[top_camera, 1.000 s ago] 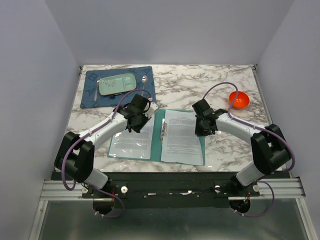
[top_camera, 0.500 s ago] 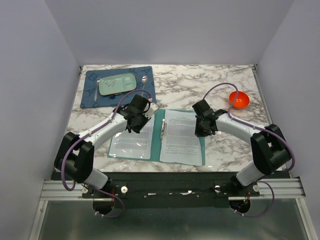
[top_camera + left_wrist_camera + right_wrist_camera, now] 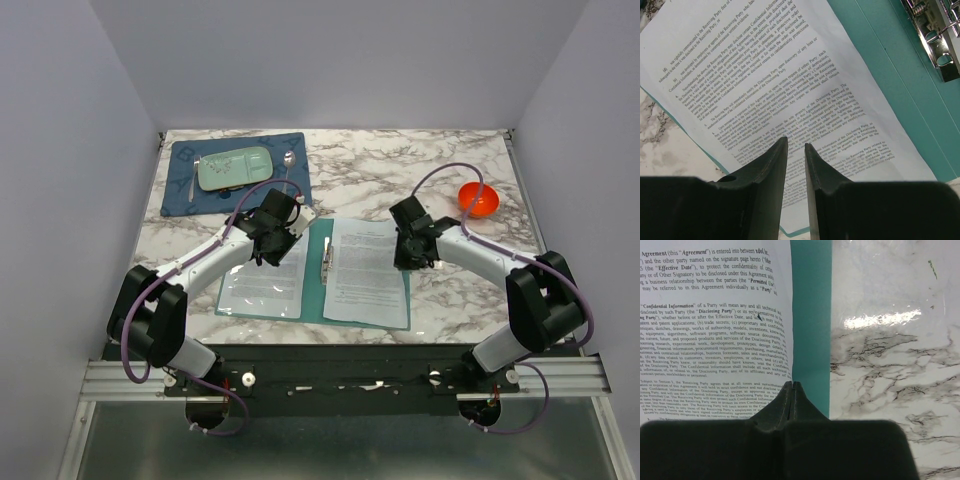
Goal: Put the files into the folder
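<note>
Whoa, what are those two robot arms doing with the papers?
The arms are putting printed papers into a teal folder that lies open on the marble table. The left sheet lies on the folder's left half, and the left gripper is over it with its fingers slightly apart. The right sheet lies on the right half. The right gripper is shut at that sheet's outer edge, but I can't tell if it's pinching the paper.

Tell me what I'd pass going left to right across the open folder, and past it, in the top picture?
left page → metal clip → right page → orange bowl
</note>
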Motion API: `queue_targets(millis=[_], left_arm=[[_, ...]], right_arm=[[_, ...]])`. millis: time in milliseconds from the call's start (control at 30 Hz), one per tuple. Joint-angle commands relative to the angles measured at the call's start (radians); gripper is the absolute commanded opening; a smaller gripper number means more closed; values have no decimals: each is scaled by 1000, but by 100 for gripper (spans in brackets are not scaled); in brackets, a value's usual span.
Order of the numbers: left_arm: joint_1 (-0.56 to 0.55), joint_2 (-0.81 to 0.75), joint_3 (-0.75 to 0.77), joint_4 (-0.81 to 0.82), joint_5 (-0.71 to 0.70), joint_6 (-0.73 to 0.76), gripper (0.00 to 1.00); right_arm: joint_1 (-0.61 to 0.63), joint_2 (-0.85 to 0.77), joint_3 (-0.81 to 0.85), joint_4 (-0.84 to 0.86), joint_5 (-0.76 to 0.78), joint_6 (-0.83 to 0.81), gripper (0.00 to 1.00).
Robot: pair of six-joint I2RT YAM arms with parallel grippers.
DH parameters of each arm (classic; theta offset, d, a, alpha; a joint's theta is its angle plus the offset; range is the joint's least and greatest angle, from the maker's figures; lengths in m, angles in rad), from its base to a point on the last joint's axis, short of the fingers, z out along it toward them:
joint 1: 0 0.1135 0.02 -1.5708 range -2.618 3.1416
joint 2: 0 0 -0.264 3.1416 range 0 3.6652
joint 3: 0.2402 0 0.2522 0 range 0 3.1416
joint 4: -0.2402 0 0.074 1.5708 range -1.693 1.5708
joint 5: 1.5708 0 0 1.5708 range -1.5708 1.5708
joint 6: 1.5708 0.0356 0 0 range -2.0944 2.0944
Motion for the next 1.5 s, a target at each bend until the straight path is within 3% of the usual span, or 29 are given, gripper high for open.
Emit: queue_targets(millis=[0,400,567,600,800,900,1067,1233,1300,1467], left_arm=[[-4,-28,-5,4,-10,10,34],[-4,-31,-13,10,-7,9,34],[-4,-28,-11,5,-10,9,34],[-4,-29,-11,7,-8,7,34],[-4,-31,-11,7,-7,9,34],[-4,-32,-11,5,-11,12,34],[-3,-34,-10,9,-14,6,34],[5,-6,-2,33,-17,-11,36],[11,17,12,39,-26,-19,36],[30,96,10,82,-69,-28,36]], right_arm=[[-2,-9,32,10,0,-23,1],[9,-1,37,32,-30,-112,1],[7,-10,46,-4,-23,-97,25],[7,-15,45,-5,-26,-94,36],[9,-18,61,-33,10,-103,73],[7,-36,78,-57,28,-117,82],[7,-95,112,-82,19,-149,86],[9,-139,118,86,-266,-201,83],[7,-113,127,156,-430,-195,82],[7,3,134,427,-653,-114,82]])
